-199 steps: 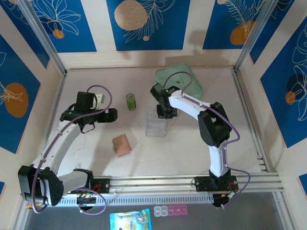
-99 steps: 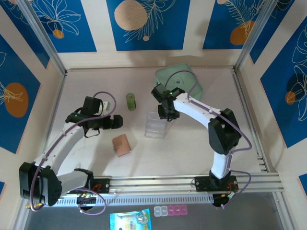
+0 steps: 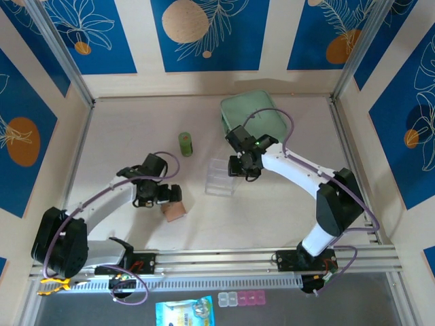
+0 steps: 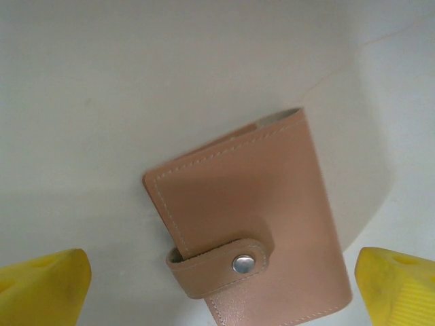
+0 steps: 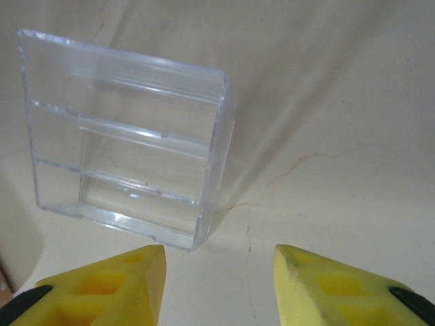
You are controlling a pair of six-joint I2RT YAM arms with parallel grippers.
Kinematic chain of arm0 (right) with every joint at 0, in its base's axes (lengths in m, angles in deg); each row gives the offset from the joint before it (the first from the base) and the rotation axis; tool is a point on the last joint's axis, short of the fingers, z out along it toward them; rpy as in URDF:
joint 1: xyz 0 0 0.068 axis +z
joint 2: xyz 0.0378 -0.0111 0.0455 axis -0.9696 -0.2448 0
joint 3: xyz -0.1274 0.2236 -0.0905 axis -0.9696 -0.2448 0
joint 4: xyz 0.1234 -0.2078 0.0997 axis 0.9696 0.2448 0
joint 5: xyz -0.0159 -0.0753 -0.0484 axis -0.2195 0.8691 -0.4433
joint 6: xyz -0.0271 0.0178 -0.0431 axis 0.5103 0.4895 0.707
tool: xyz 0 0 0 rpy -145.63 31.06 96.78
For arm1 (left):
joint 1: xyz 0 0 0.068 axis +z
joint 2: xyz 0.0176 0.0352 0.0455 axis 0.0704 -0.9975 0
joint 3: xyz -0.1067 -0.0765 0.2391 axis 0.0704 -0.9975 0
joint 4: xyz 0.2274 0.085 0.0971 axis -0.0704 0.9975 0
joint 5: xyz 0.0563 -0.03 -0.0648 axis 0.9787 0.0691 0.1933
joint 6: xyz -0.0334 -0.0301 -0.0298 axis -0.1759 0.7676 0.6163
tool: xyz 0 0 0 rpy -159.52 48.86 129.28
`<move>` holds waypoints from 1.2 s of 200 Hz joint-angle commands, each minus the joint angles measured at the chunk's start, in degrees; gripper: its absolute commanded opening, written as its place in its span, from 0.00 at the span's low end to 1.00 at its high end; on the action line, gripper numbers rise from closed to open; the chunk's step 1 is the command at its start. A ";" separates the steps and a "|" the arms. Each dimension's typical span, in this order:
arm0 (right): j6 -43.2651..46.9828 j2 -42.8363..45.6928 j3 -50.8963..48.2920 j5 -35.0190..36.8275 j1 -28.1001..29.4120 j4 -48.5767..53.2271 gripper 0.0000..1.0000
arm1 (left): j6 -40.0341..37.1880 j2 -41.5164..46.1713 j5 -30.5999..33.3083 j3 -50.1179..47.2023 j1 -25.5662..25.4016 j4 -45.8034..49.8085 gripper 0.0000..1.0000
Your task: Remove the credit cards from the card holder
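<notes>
L gripper (image 4: 221, 275) spread wide abv snapped-closed card holder (image 4: 251, 204)

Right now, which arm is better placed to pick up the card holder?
Left. Its open claw straddles the closed card holder from above; the right claw is over by the clear box.

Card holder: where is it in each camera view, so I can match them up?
Top external: card holder lies left of centre near the front, at the left gripper tip.
Left wrist: closed, snap strap up, centre-low between the yellow fingers.
Right wrist: aimed at the clear box instead.
Shared landmark: the open left gripper poised over it.
</notes>
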 commanded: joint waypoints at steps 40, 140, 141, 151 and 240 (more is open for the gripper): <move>5.70 5.08 -2.63 -5.95 -0.60 -2.21 0.48 | 5.77 -3.44 5.69 2.84 -5.54 2.76 0.98; 8.22 13.95 -9.66 -10.66 -7.12 -4.44 0.48 | 6.66 -13.98 11.15 14.25 -6.54 11.29 1.00; 8.22 14.00 -9.68 -10.66 -7.19 -4.44 0.48 | 6.74 -13.98 11.09 14.16 -6.56 11.27 1.00; 8.22 14.43 -9.98 -10.67 -7.41 -4.49 0.48 | 8.40 -13.81 10.41 12.88 -6.50 10.85 1.00; 7.43 14.26 -10.81 -11.56 -7.70 -5.57 0.48 | 17.80 -15.02 4.60 5.09 -10.15 2.46 0.99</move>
